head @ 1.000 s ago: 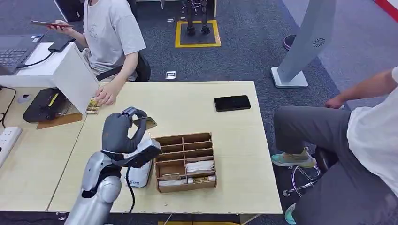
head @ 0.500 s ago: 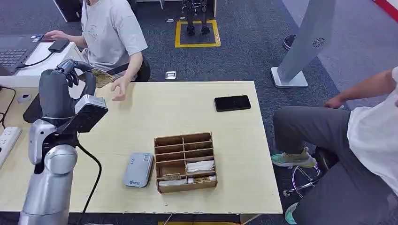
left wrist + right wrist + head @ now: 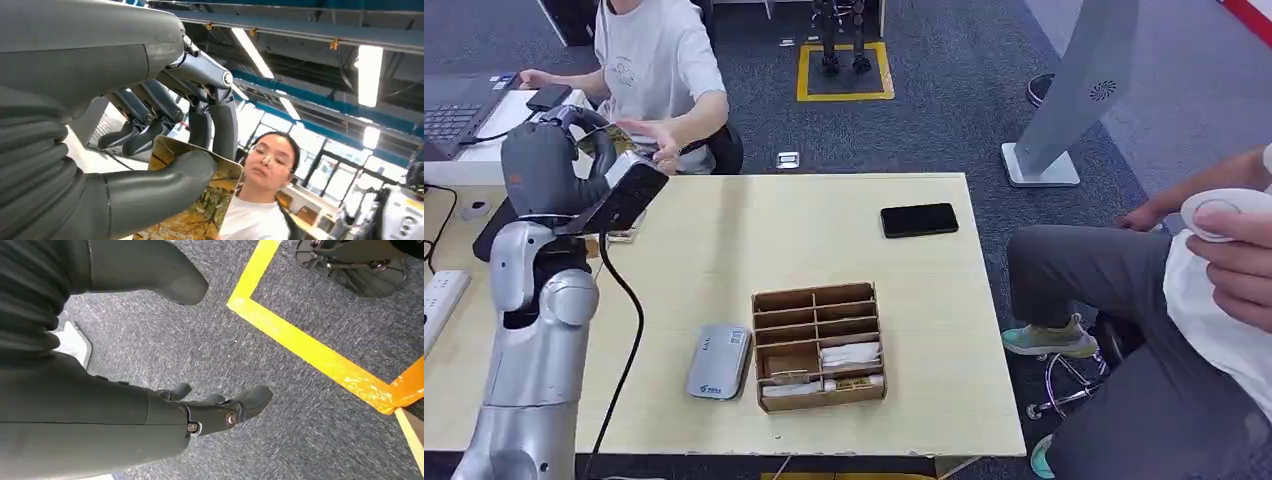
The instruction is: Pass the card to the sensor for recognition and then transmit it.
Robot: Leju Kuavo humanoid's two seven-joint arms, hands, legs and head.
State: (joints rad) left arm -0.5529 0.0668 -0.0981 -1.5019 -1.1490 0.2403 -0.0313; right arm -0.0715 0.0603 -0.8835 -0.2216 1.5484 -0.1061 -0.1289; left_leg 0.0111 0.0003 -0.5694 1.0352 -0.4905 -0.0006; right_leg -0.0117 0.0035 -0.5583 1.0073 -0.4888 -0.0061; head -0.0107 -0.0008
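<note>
Grey card reader (image 3: pixel 719 363) flat on wooden table (image 3: pixel 924 330) at 6 o'clock, just beside cardboard divider box (image 3: pixel 818 346) with cards in its near slots. Black phone (image 3: pixel 919 219) farther, 1 o'clock. Left hand (image 3: pixel 549 165) raised at 10 o'clock over the table's far left corner, pinching autumn-photo card (image 3: pixel 200 205) between thumb and fingers (image 3: pixel 222 125). Seated person's hand (image 3: pixel 661 143) reaching, just beside card (image 3: pixel 620 136). Right hand (image 3: pixel 200 410) hanging above grey carpet (image 3: pixel 310 405) with yellow tape (image 3: pixel 300 345), fingers loosely apart, holding nothing.
</note>
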